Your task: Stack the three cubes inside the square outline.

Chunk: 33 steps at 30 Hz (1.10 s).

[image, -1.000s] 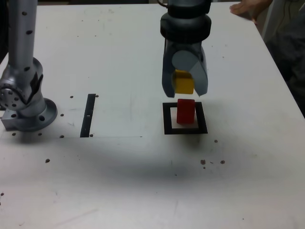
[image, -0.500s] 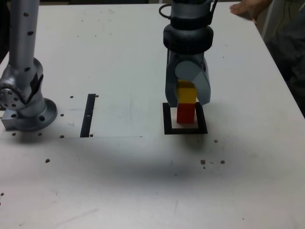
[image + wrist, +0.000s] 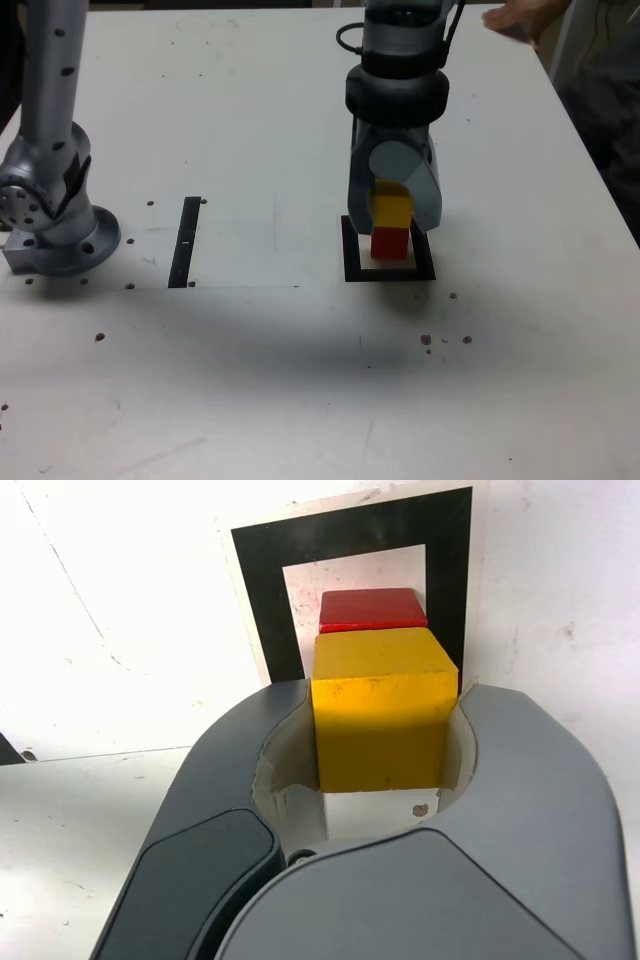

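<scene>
The tool [image 3: 392, 212] is clamping the yellow cube [image 3: 391, 209] between its jaws, and the cube is sitting directly above the red cube [image 3: 390, 243], seemingly touching its top or just shy of it. The red cube is standing under the tool inside the square outline [image 3: 388, 272] on the desk [image 3: 250, 380]. In the wrist view the yellow cube [image 3: 382, 718] is filling the gap between the jaws, with the red cube [image 3: 371, 609] and the square outline [image 3: 262, 590] just beyond it. By my reading the first layer is done and the second is being placed but not yet released; the green cube is not visible anywhere, so the third layer is remaining. Compared with a second ago, the tool is lower, and the gap between yellow and red is closed.
</scene>
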Each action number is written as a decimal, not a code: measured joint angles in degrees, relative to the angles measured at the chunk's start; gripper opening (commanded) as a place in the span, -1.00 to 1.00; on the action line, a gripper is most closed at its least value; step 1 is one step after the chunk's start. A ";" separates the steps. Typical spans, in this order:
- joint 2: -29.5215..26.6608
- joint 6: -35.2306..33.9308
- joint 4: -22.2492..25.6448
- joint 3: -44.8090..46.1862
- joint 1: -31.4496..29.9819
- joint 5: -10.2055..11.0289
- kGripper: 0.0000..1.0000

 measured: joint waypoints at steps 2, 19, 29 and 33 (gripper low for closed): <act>0.03 0.06 -0.19 0.23 0.00 -0.07 0.71; 0.01 0.31 -0.74 1.53 0.00 -0.37 0.99; -3.30 0.31 2.05 1.64 2.73 4.71 0.99; -5.00 0.31 4.33 1.77 5.12 7.48 0.99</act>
